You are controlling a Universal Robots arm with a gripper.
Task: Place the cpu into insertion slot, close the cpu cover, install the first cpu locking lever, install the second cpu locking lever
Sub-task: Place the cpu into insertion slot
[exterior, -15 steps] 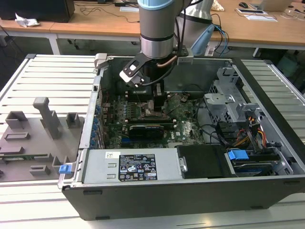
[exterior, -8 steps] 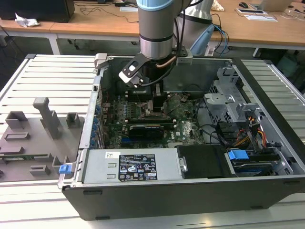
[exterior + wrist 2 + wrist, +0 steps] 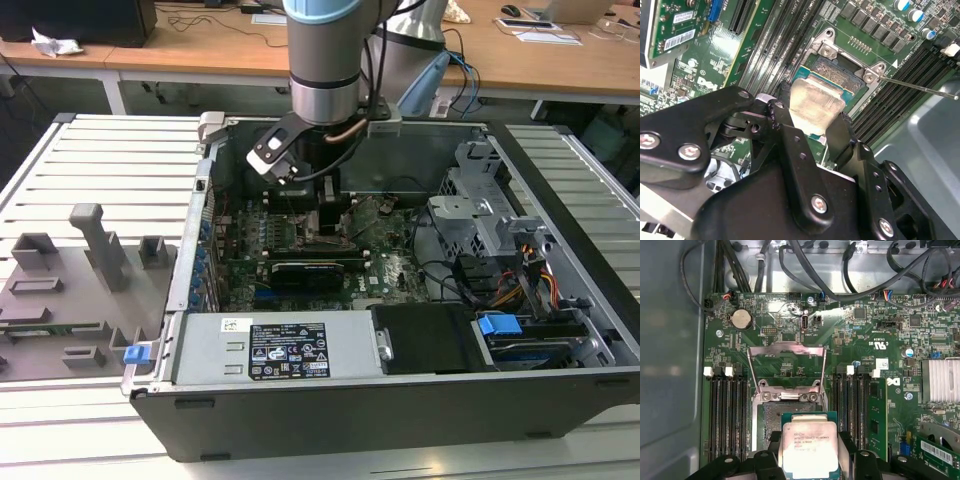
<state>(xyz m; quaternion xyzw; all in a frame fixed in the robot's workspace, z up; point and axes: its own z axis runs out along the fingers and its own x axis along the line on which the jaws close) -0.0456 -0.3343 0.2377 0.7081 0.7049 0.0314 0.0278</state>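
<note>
My gripper (image 3: 330, 215) reaches down into the open computer case over the green motherboard. It is shut on the cpu (image 3: 807, 447), with a black finger (image 3: 772, 446) on each of two opposite edges. The chip's silver top face also shows in the second wrist view, as does the cpu (image 3: 812, 102) hanging over the near part of the insertion slot (image 3: 842, 75). I cannot tell whether chip and slot touch. The slot's dark contact field (image 3: 771, 420) lies partly uncovered. The cpu cover (image 3: 786, 351) stands swung open beyond the slot. A thin locking lever (image 3: 920, 88) sticks out beside the slot.
Black memory slots (image 3: 727, 410) flank the socket on both sides. A long black expansion card (image 3: 305, 270), the power supply (image 3: 270, 345) and a drive cage (image 3: 490, 215) with cables crowd the case. Grey fixtures (image 3: 70, 290) lie on the table at the exterior view's left.
</note>
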